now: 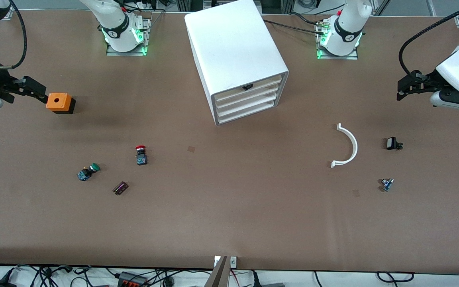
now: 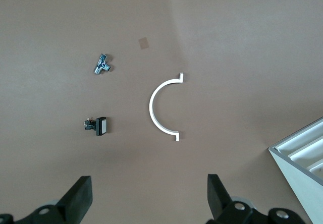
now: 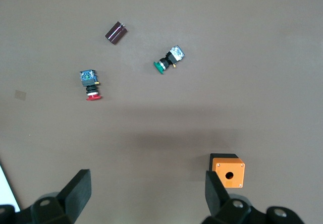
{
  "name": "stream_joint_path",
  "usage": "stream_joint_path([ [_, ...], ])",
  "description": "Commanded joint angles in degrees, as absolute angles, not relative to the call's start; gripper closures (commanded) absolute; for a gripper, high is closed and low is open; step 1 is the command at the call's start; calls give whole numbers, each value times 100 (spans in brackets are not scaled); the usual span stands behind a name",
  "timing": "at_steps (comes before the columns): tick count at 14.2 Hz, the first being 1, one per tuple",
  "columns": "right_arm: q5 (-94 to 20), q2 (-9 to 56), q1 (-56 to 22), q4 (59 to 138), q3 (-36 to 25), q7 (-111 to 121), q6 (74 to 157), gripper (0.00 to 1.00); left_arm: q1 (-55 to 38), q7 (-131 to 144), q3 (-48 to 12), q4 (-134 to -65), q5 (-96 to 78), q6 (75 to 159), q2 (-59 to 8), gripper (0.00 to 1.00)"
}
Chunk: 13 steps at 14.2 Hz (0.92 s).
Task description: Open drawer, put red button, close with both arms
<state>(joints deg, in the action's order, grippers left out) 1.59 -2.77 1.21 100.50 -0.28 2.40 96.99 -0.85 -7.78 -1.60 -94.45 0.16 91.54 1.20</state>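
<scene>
The white four-drawer cabinet point(image 1: 237, 56) stands mid-table near the arms' bases with all drawers shut. The drawer point(image 1: 249, 97) is second from the top, under the one with the black tab. The red button point(image 1: 140, 154) stands on the table toward the right arm's end, nearer the front camera than the cabinet; it also shows in the right wrist view point(image 3: 91, 85). My right gripper point(image 1: 34, 91) hangs open and empty beside the orange box point(image 1: 59, 102), its fingers wide apart in the right wrist view point(image 3: 146, 193). My left gripper point(image 1: 407, 87) hangs open and empty over the left arm's end point(image 2: 150, 199).
A green-capped switch point(image 1: 88, 172) and a small dark block point(image 1: 120, 188) lie near the red button. A white half-ring point(image 1: 347, 145), a small black part point(image 1: 393, 143) and a small blue-silver part point(image 1: 387, 184) lie toward the left arm's end.
</scene>
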Motion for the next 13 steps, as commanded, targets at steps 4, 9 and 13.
stream_joint_path([
  [4,176,-360,167,10187,-62,237,9756,0,-70,-809,-149,-9272,18,9018,35,0],
  [9,220,-360,176,10195,-70,299,9774,0,-79,-826,-158,-9272,18,8957,35,0],
  [13,220,121,167,9837,-70,308,9800,0,-219,-879,-167,-9272,-9,8316,-35,0],
])
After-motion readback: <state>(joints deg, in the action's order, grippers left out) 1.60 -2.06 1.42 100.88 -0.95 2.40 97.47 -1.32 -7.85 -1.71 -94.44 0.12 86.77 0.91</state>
